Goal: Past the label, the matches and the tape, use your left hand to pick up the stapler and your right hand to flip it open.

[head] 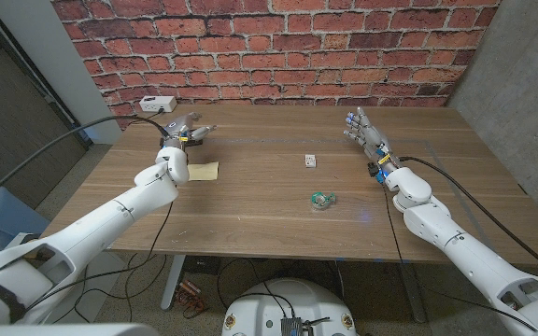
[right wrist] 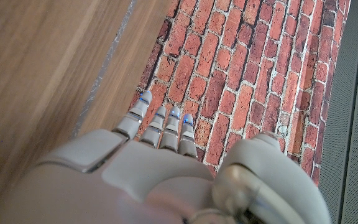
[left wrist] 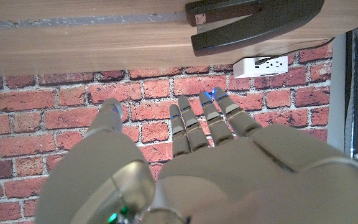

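Observation:
The black stapler lies closed on the wooden table, below my left hand and apart from it. In the head view my left hand hovers at the far left of the table with fingers apart and nothing in it, and the stapler is mostly hidden behind it. My right hand is raised at the far right, fingers straight and apart, holding nothing. The right wrist view shows my right hand pointing toward the brick wall.
A yellowish label lies just nearer than my left hand. A small matchbox sits mid-table, and a green tape roll lies nearer the front. A white power strip sits at the table's far left edge by the wall.

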Robot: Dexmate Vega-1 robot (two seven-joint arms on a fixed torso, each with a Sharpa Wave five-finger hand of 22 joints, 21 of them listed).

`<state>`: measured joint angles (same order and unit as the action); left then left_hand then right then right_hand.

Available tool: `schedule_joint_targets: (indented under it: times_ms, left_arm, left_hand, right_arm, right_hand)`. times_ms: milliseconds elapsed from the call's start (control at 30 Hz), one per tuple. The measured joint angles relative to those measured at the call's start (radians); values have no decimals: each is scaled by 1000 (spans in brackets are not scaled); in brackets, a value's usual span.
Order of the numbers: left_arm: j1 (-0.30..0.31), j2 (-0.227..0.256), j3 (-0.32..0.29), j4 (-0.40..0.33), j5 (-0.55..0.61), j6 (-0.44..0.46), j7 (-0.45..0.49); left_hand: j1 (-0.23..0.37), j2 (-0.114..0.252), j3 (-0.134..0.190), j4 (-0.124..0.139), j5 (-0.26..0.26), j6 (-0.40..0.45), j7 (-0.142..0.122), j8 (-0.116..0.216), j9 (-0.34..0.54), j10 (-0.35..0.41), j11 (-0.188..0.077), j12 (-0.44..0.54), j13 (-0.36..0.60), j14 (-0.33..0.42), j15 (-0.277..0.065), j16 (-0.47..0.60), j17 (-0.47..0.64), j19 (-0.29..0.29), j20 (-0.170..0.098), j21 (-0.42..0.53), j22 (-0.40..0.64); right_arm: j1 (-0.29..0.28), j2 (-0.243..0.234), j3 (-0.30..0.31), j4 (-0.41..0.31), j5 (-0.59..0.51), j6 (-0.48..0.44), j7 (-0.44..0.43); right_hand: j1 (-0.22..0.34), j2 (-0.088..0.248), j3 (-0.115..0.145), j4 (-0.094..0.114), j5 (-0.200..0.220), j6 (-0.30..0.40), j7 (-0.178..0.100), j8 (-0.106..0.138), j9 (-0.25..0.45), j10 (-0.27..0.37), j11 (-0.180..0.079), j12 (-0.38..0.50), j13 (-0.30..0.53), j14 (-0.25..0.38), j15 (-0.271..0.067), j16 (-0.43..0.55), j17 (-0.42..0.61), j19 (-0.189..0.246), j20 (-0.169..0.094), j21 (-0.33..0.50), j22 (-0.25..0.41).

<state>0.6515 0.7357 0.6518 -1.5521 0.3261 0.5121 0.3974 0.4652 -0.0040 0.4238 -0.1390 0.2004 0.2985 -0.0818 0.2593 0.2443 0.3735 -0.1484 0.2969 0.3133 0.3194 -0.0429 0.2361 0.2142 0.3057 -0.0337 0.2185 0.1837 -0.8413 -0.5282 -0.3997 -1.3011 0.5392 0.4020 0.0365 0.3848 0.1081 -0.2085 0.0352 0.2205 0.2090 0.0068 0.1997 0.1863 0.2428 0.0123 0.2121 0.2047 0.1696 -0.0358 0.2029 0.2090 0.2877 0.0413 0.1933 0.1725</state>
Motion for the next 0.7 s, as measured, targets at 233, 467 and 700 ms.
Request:
schedule_joint_targets:
  times_ms: [233, 467, 700]
  left_arm:
    - [-29, 8, 32, -2, 38, 42, -39]
    - [-50, 27, 52, 0, 64, 49, -75]
    - [-65, 32, 66, 11, 93, 59, -91]
  left_hand:
    - [45, 21, 13, -13, 0, 22, 0, 11, 5, 0, 0, 0, 5, 0, 0, 0, 0, -4, 4, 0, 0]
    - [91, 36, 21, -23, -5, 43, 0, 19, 9, 21, -1, 14, 10, 10, 2, 2, 0, 1, 7, -5, 0]
    - [117, 22, 17, -33, -4, 55, -5, 26, 14, 30, -9, 16, 14, 30, 1, 11, 0, 28, -7, 5, -2]
  right_arm:
    - [0, -5, 3, -2, 2, -6, -2]
    - [-2, -14, 6, -18, 2, -22, -10]
    - [-4, -21, 8, -36, 2, -38, -16]
  right_hand:
    - [0, 0, 0, 0, 0, 0, 0, 0, 0, 0, 0, 0, 0, 0, 0, 0, -5, 5, 5, 0, 0]
    - [5, 5, 0, 0, 0, 4, -4, 0, 0, 0, 0, 0, 0, 0, 0, 0, -5, 5, 5, 0, 0]
    - [5, 5, 0, 0, 0, 3, -3, 0, 0, 0, 0, 0, 0, 0, 0, 0, -5, 5, 5, 0, 0]
